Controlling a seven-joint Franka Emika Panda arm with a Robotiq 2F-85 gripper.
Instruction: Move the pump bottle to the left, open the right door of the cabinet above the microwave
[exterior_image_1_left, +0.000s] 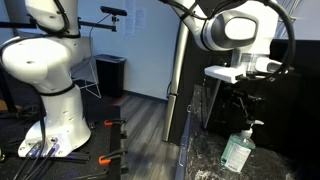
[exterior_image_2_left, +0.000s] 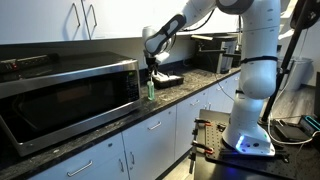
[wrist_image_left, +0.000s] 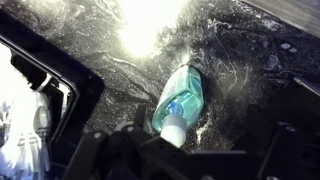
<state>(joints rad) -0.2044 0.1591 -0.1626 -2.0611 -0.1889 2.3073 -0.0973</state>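
Observation:
The pump bottle (exterior_image_1_left: 238, 152) stands upright on the dark speckled countertop (exterior_image_1_left: 205, 160); it is pale green with a white pump head. It also shows next to the microwave's right end in an exterior view (exterior_image_2_left: 151, 89) and from above in the wrist view (wrist_image_left: 181, 100). My gripper (exterior_image_1_left: 250, 118) hangs directly over the pump head, also seen in an exterior view (exterior_image_2_left: 152, 66). In the wrist view its jaws (wrist_image_left: 188, 145) are spread wide on either side of the bottle, open, not touching it. The black microwave (exterior_image_2_left: 60, 95) sits under the white cabinet, whose right door (exterior_image_2_left: 115, 20) is closed.
A flat black item (exterior_image_2_left: 170, 77) lies on the counter just past the bottle, with dark appliances (exterior_image_2_left: 207, 52) further back. A tall dark panel (exterior_image_1_left: 180, 80) stands at the counter's end. The robot base (exterior_image_2_left: 250, 110) stands on a black platform beside the lower cabinets.

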